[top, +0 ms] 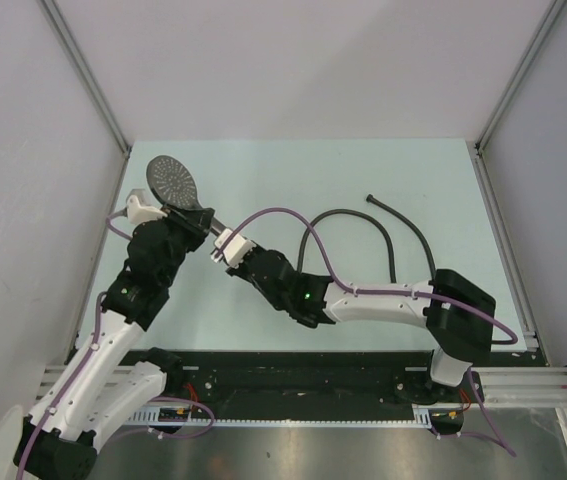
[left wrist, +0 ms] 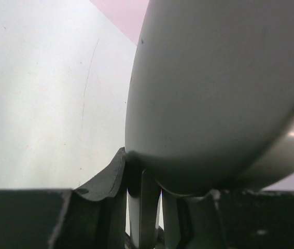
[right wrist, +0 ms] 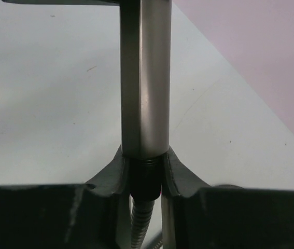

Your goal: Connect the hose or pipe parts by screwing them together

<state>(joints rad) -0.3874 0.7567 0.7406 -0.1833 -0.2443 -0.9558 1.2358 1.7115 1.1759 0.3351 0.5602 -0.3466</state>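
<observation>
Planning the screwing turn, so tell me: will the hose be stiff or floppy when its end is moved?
Probably floppy: the hose lies in loose curves across the table, so its free length should trail. Its coiled metal sheath probably resists sharp kinks.

The shower head (top: 171,180) is at the table's (top: 293,170) back left, the hose (top: 363,222) (in a loop) to its right.
</observation>
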